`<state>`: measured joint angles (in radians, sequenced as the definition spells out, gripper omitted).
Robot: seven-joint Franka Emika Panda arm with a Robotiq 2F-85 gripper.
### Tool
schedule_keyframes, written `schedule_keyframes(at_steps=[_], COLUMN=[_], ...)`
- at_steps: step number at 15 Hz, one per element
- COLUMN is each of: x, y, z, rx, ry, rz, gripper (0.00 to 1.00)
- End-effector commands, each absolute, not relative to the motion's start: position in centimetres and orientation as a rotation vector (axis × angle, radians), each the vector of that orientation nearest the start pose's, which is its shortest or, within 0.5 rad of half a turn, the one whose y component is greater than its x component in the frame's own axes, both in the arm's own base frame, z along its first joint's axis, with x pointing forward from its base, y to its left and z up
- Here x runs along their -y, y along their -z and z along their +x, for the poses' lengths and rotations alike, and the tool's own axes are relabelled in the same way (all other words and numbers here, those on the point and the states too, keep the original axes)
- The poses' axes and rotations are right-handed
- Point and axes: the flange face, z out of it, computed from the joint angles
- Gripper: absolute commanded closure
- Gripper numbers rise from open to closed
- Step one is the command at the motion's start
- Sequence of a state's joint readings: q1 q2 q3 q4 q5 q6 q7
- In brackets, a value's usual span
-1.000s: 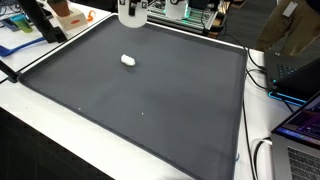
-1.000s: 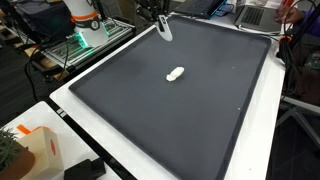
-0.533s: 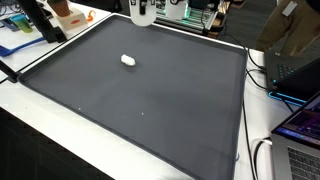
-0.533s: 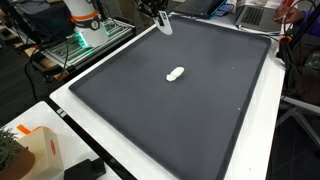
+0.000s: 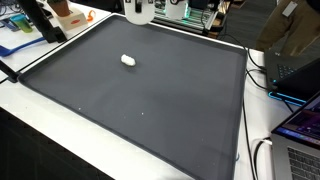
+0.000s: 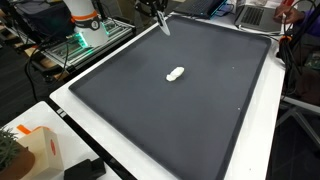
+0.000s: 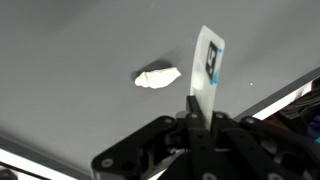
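Dark grey matting (image 5: 160, 100) with a thin black raised border covers most of a white table (image 5: 60, 120), and we see it in both exterior views. Our gripper (image 7: 197, 108) is clenched on a thin white card (image 7: 207, 62) that stands upright between the fingers. The card bears a dark blue-black printed mark, too blurred for us to read. In an exterior view the gripper (image 6: 158, 12) hangs above the far border of the mat, with the card tilted beneath it. A small white lump (image 6: 174, 73) lies on the mat, well apart from the card and from every edge, with open mat all round it. Beyond one long edge we see a laptop (image 5: 300, 140) and cables close to the border, and past a near corner a cream-white box (image 6: 40, 150).
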<state>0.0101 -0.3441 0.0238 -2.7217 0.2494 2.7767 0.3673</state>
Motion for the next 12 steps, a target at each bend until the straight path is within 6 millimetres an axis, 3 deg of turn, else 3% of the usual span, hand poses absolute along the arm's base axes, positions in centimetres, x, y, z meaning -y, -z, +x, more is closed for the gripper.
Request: schedule_keyframes(at_steps=[1, 7, 11, 12], x=[0.92, 1.24, 0.58, 0.75], y=[-37.25, -37.44, -37.12, -37.0], z=[41.71, 41.66, 41.8, 41.87], rx=[-1.017, -1.297, -1.382, -1.323], ry=[0.607, 0.635, 0.605, 0.614], rz=[-2.771, -2.797, -2.784, -2.777], gripper=[0.99, 0.99, 0.99, 0.99])
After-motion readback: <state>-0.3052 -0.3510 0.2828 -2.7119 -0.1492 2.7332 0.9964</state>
